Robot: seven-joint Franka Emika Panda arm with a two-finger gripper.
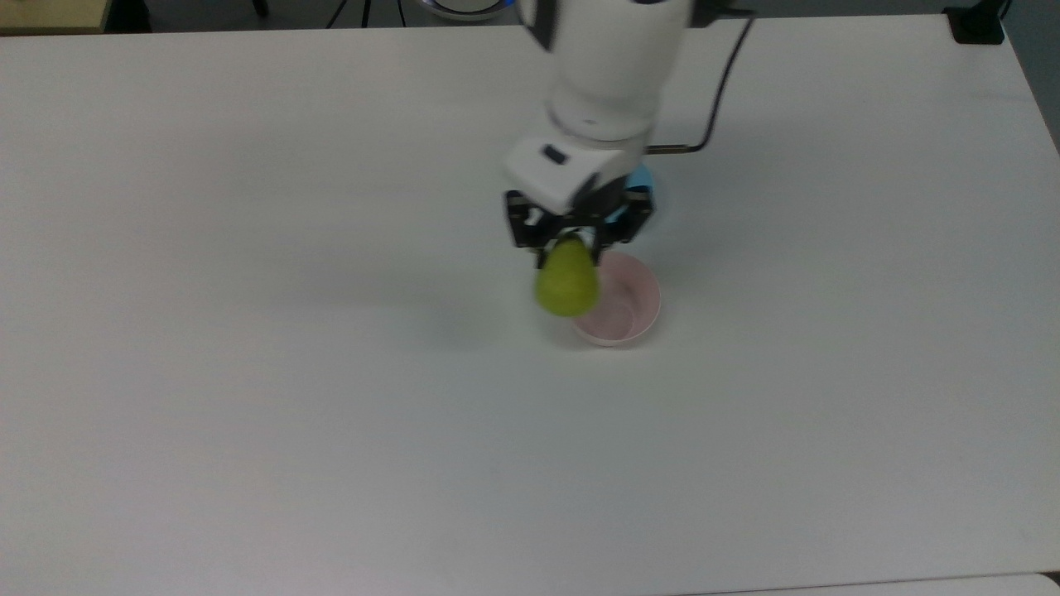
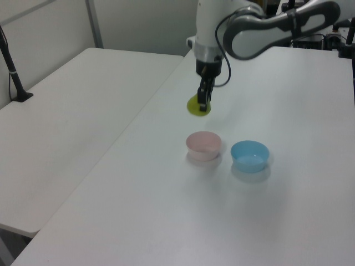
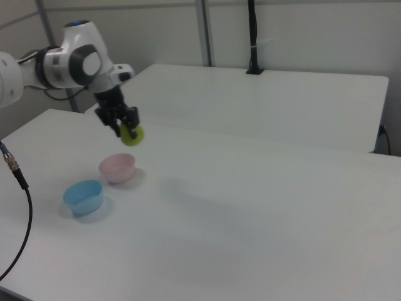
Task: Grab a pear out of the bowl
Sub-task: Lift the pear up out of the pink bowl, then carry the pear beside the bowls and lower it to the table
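The gripper [image 1: 570, 242] is clamped on the narrow upper end of the pear [image 1: 567, 281], which hangs in the air clear of the white table [image 1: 248, 372]. Below it the pink bowl [image 2: 203, 144] sits on the table, with the light blue bowl [image 2: 249, 154] just beside it on the left view's right.

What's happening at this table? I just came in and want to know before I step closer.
A single robot arm is lifting a pear out of the pink bowl. Its gripper is shut on the fruit's narrow upper end, and in the left view the pear hangs in the air well above the now empty bowl. A light blue bowl sits beside the pink one on the white table, untouched.
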